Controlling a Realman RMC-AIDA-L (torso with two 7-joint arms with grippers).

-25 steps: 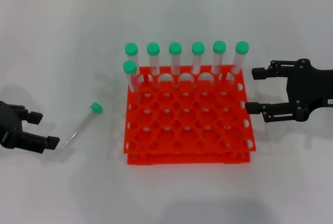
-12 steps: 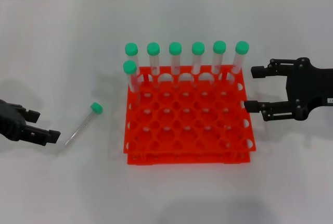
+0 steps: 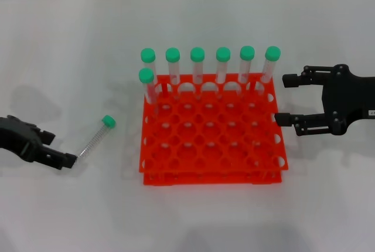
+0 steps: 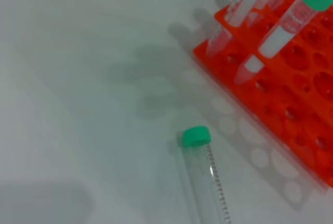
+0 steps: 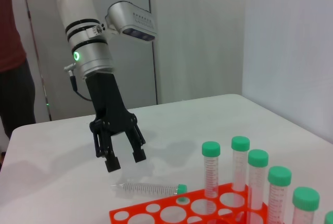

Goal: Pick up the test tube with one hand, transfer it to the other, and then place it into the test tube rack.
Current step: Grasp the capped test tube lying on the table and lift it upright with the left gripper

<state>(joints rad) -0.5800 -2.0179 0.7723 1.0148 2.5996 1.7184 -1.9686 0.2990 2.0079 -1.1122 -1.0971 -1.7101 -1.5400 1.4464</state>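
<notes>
The left gripper [image 3: 60, 153] has edged toward the test tube [image 3: 95, 139], lying left of the test tube rack [image 3: 211, 129]; right wrist view shows its fingers spread above it; right gripper [image 3: 283, 99] wide.

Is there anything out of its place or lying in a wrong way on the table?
Yes. One test tube lies flat on the table left of the test tube rack, while seven others stand upright in it. The open left tool hangs above its clear end.
</notes>
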